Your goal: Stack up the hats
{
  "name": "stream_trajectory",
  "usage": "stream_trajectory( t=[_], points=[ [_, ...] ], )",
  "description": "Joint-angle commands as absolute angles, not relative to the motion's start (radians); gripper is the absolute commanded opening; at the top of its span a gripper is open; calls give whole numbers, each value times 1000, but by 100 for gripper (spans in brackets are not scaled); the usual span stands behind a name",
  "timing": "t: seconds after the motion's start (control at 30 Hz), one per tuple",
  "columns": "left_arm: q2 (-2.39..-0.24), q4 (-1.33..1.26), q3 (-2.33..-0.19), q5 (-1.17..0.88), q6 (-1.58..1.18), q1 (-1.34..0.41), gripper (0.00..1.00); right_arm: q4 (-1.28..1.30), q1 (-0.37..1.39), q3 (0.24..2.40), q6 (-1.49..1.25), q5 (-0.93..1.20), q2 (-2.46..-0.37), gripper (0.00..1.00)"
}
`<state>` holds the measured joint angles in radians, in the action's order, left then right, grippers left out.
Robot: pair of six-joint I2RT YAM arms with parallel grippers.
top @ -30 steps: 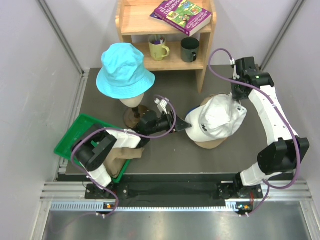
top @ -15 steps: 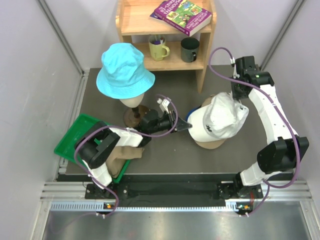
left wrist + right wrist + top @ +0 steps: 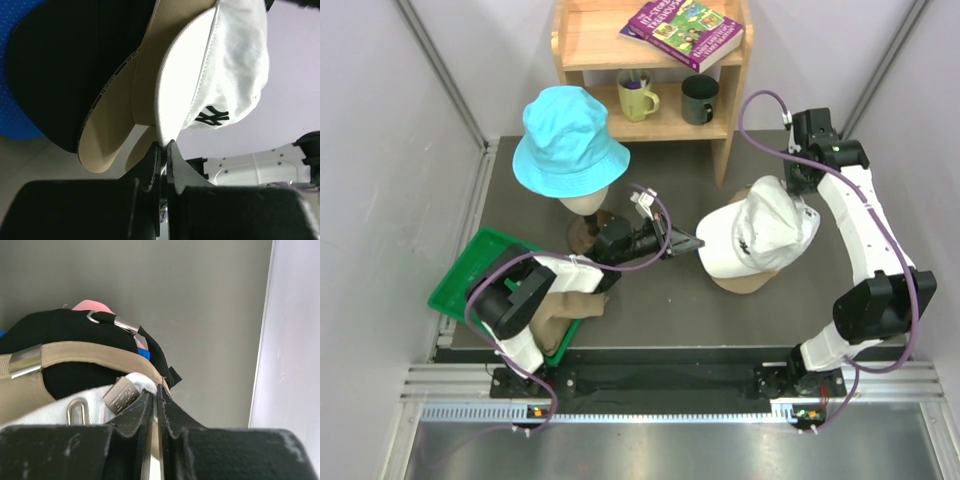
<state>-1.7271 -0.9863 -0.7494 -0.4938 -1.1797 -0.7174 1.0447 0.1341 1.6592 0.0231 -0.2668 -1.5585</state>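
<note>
A white cap (image 3: 758,238) tops a pile of caps right of centre, with a tan cap (image 3: 740,285) showing under it. My left gripper (image 3: 686,250) is shut on the white cap's brim (image 3: 180,100), pinching its edge between the fingertips (image 3: 164,147). My right gripper (image 3: 798,188) is shut on the back of the same cap (image 3: 50,412), beside its buckle. Below the white cap sit a tan cap (image 3: 115,130), a black cap (image 3: 65,65) and a blue cap (image 3: 15,115); a bit of pink cap (image 3: 92,306) shows at the back. A cyan bucket hat (image 3: 568,140) sits on a mannequin head.
A wooden shelf (image 3: 650,60) at the back holds two mugs and a book. A green tray (image 3: 480,275) lies at the near left, with a tan shape (image 3: 560,315) in it under my left arm. The mannequin's base (image 3: 588,235) stands close to my left wrist.
My left gripper has shut on the white cap's brim. The cap has shifted slightly to the right and away. My right gripper stays shut on its back.
</note>
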Motion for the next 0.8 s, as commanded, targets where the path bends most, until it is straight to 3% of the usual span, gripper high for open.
stream_trajectory(
  t=[0.0,0.77],
  points=[
    [-1669,-1009,-741,-345,-1259,-678,0,1023,126,1721,15,-276,-1581,6],
    [-1707,-594,-822,-170,-1282,-670,0,954,92,1726,-35,-330,-1749,4]
  ],
)
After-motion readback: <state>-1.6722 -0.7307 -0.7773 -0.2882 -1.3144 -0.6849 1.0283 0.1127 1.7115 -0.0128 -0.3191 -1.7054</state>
